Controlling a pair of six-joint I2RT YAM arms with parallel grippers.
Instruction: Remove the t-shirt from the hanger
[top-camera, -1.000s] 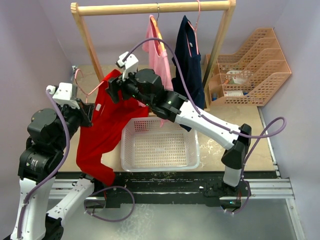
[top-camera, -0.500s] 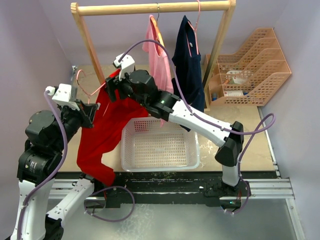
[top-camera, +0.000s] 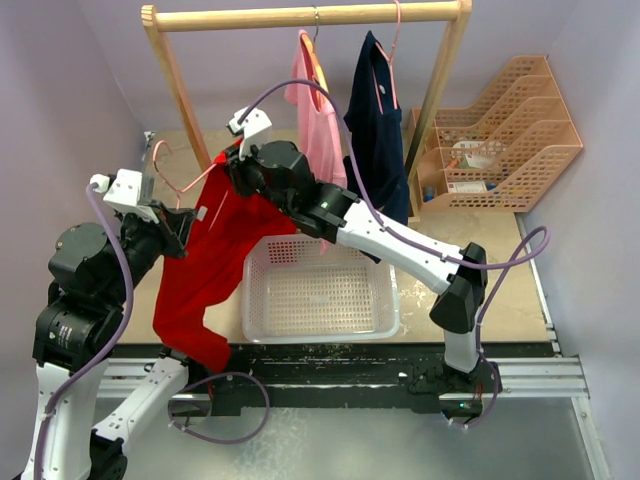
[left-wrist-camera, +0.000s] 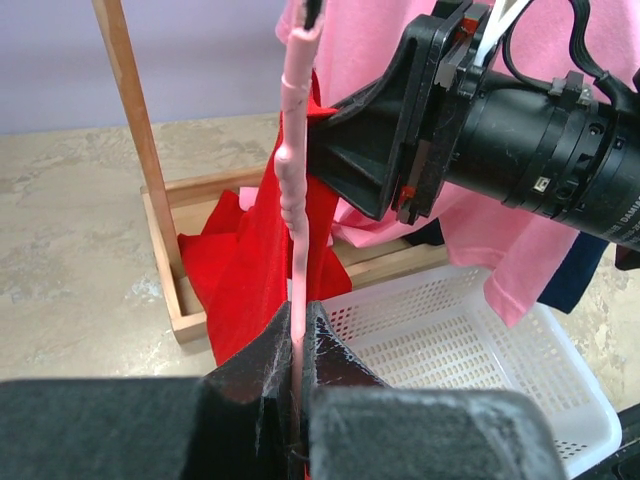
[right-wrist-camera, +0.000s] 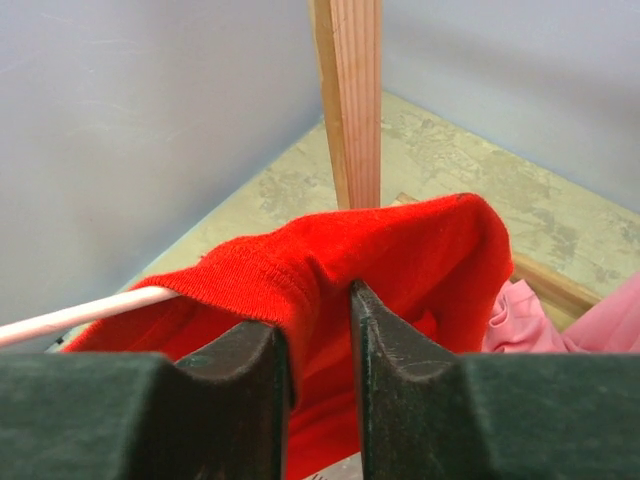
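Right wrist view: a fold of the red t-shirt is being pinched between the fingers of the right end effector, at the shoulder where the cloth is being carried on the pink hanger. The hanger's arm is running out to the left of this grip, crosswise to the fingers, while most of the shirt is hanging below and beyond them.

The hanger's rod is being gripped by the left end effector, clenched tight, with the rod rising straight ahead of its fingertips toward the other arm. The hanger's long axis is thus being spanned by both end effectors, the right one being nearer the shirt. The coming move is judged to be a pull of the shoulder along that axis, off the hanger's tip and away from the left grip.

In the top external view the shirt's body is being shown, drooping below the left end effector beside the white basket. Only in the left wrist view is the clamp on the rod being shown plainly.
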